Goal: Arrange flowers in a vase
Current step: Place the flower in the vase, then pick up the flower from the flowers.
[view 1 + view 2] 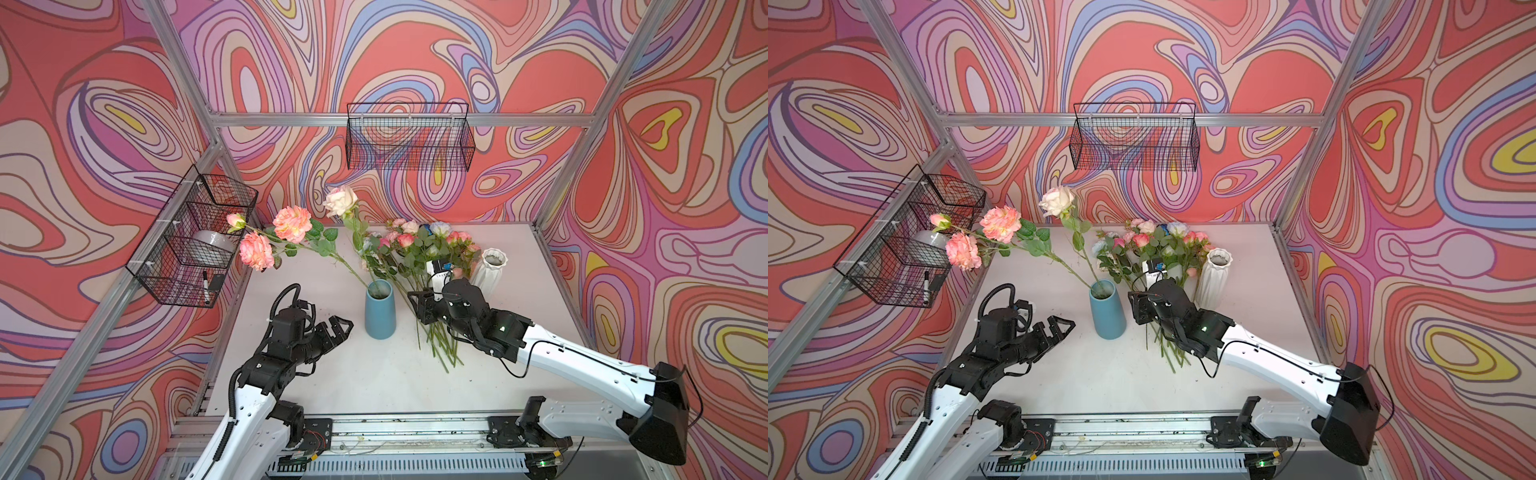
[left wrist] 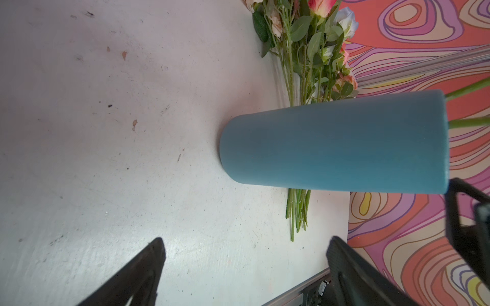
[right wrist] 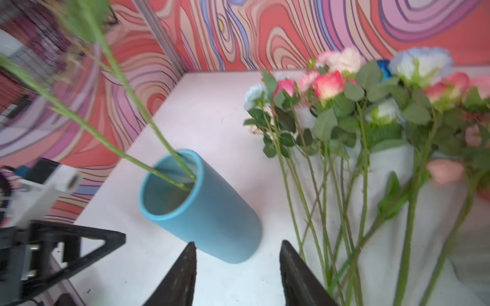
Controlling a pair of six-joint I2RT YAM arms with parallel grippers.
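A blue vase [image 1: 379, 309] [image 1: 1108, 309] [image 2: 334, 143] [image 3: 206, 206] stands mid-table. Two flowers are in it: a peach peony spray [image 1: 292, 223] leaning left and a cream rose [image 1: 340, 200] [image 1: 1057, 200]; their stems [image 3: 159, 137] rest against its rim. The other flowers [image 1: 419, 249] [image 1: 1152, 245] [image 2: 305, 47] [image 3: 344, 106] lie in a pile to the vase's right. My left gripper [image 1: 343, 328] [image 1: 1065, 328] [image 2: 246, 241] is open and empty, just left of the vase. My right gripper [image 1: 417, 303] [image 1: 1138, 307] [image 3: 238, 245] is half open and empty, above the pile's stems beside the vase.
A white ribbed vase [image 1: 490, 270] [image 1: 1214, 274] stands behind the right arm. A wire basket [image 1: 195, 237] on the left wall holds a bowl and a marker. Another wire basket [image 1: 409, 137] hangs on the back wall. Metal frame rails edge the table.
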